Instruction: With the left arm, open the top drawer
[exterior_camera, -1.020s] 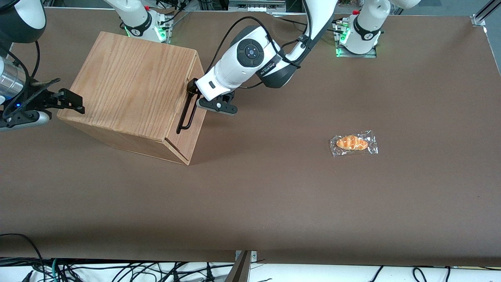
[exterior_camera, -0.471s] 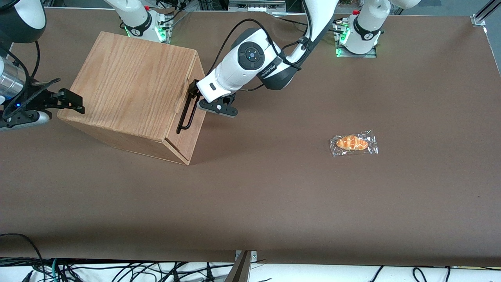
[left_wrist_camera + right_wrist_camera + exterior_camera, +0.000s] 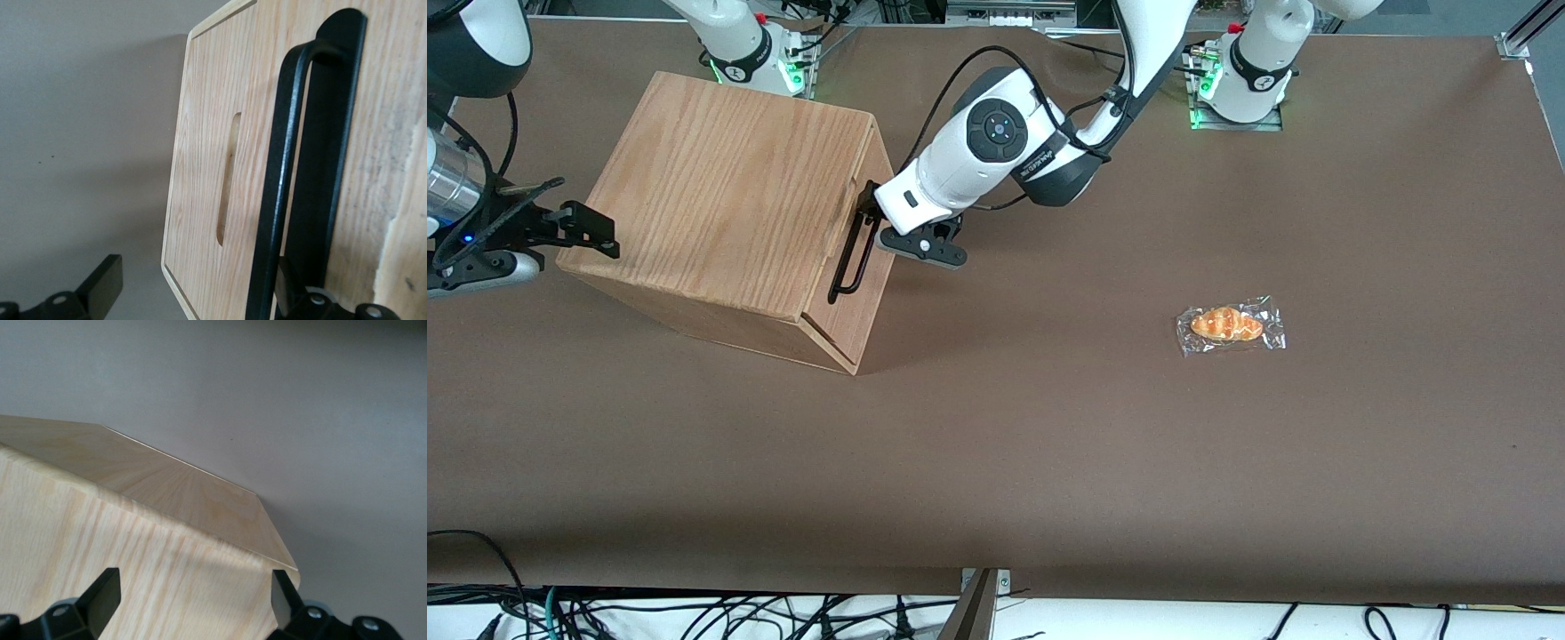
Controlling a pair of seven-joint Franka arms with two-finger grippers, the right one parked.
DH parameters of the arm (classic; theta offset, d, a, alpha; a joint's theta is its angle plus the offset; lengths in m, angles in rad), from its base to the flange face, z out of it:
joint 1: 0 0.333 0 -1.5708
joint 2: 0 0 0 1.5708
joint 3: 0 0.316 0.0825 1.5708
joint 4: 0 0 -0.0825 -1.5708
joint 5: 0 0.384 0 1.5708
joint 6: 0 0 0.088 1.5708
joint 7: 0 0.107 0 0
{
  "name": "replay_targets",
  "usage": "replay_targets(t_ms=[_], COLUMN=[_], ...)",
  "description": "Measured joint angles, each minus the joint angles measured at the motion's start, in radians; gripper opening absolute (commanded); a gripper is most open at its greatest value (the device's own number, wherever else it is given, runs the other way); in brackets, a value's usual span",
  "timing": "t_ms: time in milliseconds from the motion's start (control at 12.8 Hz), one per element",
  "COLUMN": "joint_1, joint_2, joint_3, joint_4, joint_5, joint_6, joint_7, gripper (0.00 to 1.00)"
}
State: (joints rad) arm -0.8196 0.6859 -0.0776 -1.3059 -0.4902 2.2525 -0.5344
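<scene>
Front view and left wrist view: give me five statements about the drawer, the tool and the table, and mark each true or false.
1. The tool is at the drawer's black handle. True.
2. The top drawer is pulled fully out. False: it looks shut or barely open; no inside shows.
3. A wrapped bread roll lies on the table, toward the working arm's end. True.
4. The roll lies on the wooden box. False: it lies on the table, apart from the box.
5. One finger is outside the handle bar. True.
</scene>
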Motion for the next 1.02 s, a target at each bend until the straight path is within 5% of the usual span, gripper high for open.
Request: replay_targets(t_ms=[1020], joint_1=[0.066], joint_2=[-0.001], joint_3=[0.004], joint_4=[0.018], joint_5=[0.020], joint_6=[-0.153], joint_7=[0.084], gripper=[1.00])
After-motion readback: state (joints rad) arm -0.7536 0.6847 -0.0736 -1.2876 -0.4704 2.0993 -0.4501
